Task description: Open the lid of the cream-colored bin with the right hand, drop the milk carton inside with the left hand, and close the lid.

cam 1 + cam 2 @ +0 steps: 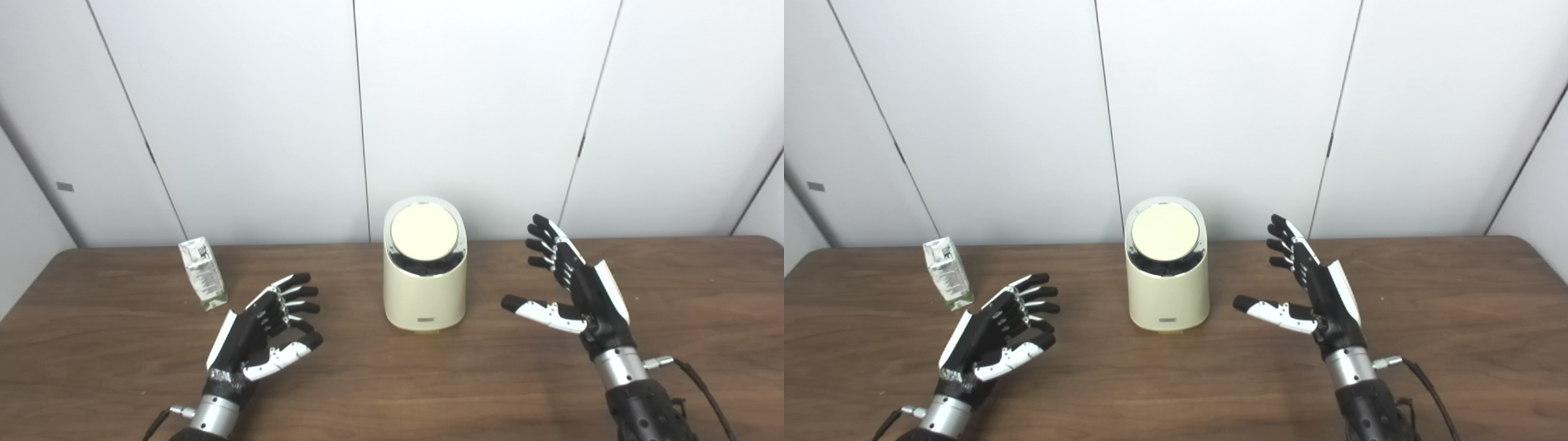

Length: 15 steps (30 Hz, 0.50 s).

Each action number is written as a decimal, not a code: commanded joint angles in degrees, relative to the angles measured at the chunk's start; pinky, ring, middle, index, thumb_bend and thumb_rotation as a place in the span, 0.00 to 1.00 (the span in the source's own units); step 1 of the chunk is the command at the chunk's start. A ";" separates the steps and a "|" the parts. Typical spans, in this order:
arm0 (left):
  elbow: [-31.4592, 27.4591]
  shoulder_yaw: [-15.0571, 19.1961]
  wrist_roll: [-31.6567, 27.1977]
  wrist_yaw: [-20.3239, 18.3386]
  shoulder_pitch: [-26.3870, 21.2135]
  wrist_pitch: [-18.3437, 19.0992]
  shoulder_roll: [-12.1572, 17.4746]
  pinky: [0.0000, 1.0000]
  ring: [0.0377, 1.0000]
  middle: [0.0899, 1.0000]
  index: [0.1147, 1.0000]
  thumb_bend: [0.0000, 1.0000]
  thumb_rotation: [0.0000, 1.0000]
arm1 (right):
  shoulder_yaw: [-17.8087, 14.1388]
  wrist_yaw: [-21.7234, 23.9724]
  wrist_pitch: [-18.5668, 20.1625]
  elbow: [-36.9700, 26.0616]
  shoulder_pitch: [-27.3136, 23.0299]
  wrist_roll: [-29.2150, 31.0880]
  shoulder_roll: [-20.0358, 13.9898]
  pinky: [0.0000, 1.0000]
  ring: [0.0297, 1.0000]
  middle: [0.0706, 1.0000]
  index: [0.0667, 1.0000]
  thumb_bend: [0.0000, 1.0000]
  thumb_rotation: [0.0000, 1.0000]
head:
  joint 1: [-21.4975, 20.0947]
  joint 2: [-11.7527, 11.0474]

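Note:
The cream-colored bin [424,288] stands upright at the table's middle, its round lid [424,231] shut and tilted toward me. The milk carton [203,274], white with a green base, stands upright to the far left. My left hand [263,334] is open and empty, low over the table between the carton and the bin, nearer the front. My right hand [572,288] is open and empty, fingers up and thumb out, to the right of the bin and apart from it.
The brown wooden table [392,380] runs the width of the view. White wall panels [245,110] stand right behind it. A cable [704,392] trails from my right wrist.

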 commanded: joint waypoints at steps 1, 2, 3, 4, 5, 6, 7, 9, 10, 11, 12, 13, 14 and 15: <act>0.37 -0.08 0.19 0.33 -0.78 -1.85 0.19 0.55 0.67 0.74 0.82 0.78 0.21 | -0.18 -1.14 0.90 -2.11 -3.58 -0.37 -0.07 0.79 0.88 0.91 0.92 0.79 0.39 | 0.16 0.11; 0.26 -0.12 0.08 0.28 -0.68 -1.71 0.14 0.55 0.68 0.74 0.82 0.78 0.21 | -0.30 -1.11 1.62 -2.09 -4.13 0.11 0.14 0.79 0.89 0.91 0.92 0.80 0.40 | 0.16 0.11; 0.16 -0.15 -0.03 0.21 -0.60 -1.59 0.12 0.56 0.68 0.74 0.82 0.77 0.21 | -0.38 -1.17 2.50 -2.15 -4.64 0.44 0.42 0.79 0.90 0.92 0.93 0.80 0.39 | 0.26 0.20; 0.20 -0.19 0.00 0.16 -0.56 -1.66 0.15 0.56 0.68 0.75 0.83 0.77 0.20 | -0.41 -1.34 3.73 -2.16 -5.27 0.48 0.72 0.80 0.90 0.92 0.94 0.80 0.40 | 0.23 0.24; 0.26 -0.21 0.04 0.13 -0.54 -1.75 0.17 0.56 0.68 0.75 0.83 0.76 0.20 | -0.38 -1.49 4.54 -2.17 -5.64 0.44 0.89 0.82 0.91 0.93 0.94 0.80 0.40 | 0.23 0.24; 0.28 -0.21 -0.02 0.08 -0.50 -1.74 0.18 0.56 0.68 0.75 0.83 0.76 0.20 | -0.16 -1.53 5.87 -2.42 -6.26 0.31 1.12 0.82 0.91 0.93 0.95 0.79 0.41 | 0.13 0.34; 0.29 -0.21 -0.08 0.05 -0.47 -1.72 0.18 0.55 0.68 0.75 0.83 0.77 0.20 | 0.03 -1.55 6.78 -2.61 -6.65 0.24 1.24 0.83 0.91 0.94 0.96 0.78 0.40 | 0.13 0.34; 0.21 -0.23 -0.02 0.06 -0.40 -1.60 0.21 0.55 0.68 0.75 0.83 0.77 0.21 | 0.52 -1.64 8.88 -3.13 -7.88 -0.24 1.50 0.84 0.92 0.95 0.97 0.78 0.38 | 0.11 0.52; 0.18 -0.24 -0.03 0.05 -0.39 -1.58 0.22 0.55 0.68 0.75 0.83 0.77 0.21 | 0.67 -1.73 9.49 -3.26 -8.22 -0.44 1.53 0.83 0.92 0.95 0.97 0.79 0.38 | 0.11 0.52; 0.15 -0.27 -0.06 0.00 -0.35 -1.54 0.23 0.55 0.68 0.75 0.83 0.77 0.21 | 0.99 -1.74 10.12 -3.05 -9.04 -0.89 1.39 0.82 0.92 0.95 0.97 0.79 0.37 | 0.10 0.58; 0.06 -0.30 0.13 0.10 -0.28 -1.51 0.24 0.55 0.68 0.75 0.83 0.77 0.21 | 1.24 -1.74 10.85 -2.92 -9.79 -1.28 1.31 0.80 0.92 0.96 0.96 0.80 0.38 | 0.11 0.58; 0.00 -0.31 0.28 0.18 -0.23 -1.49 0.24 0.55 0.68 0.75 0.83 0.77 0.21 | 1.42 -1.74 11.37 -2.84 -10.28 -1.52 1.25 0.80 0.92 0.96 0.96 0.81 0.39 | 0.11 0.58; -0.09 -0.34 0.29 0.19 -0.18 -1.47 0.23 0.55 0.68 0.75 0.83 0.77 0.21 | 1.57 -1.69 12.27 -2.81 -11.04 -1.70 1.28 0.80 0.92 0.96 0.96 0.82 0.39 | 0.14 0.60; -0.26 -0.35 0.24 0.19 -0.10 -1.32 0.22 0.55 0.68 0.75 0.83 0.77 0.21 | 1.73 -1.66 13.25 -2.88 -11.74 -1.94 1.35 0.81 0.92 0.95 0.95 0.83 0.39 | 0.15 0.64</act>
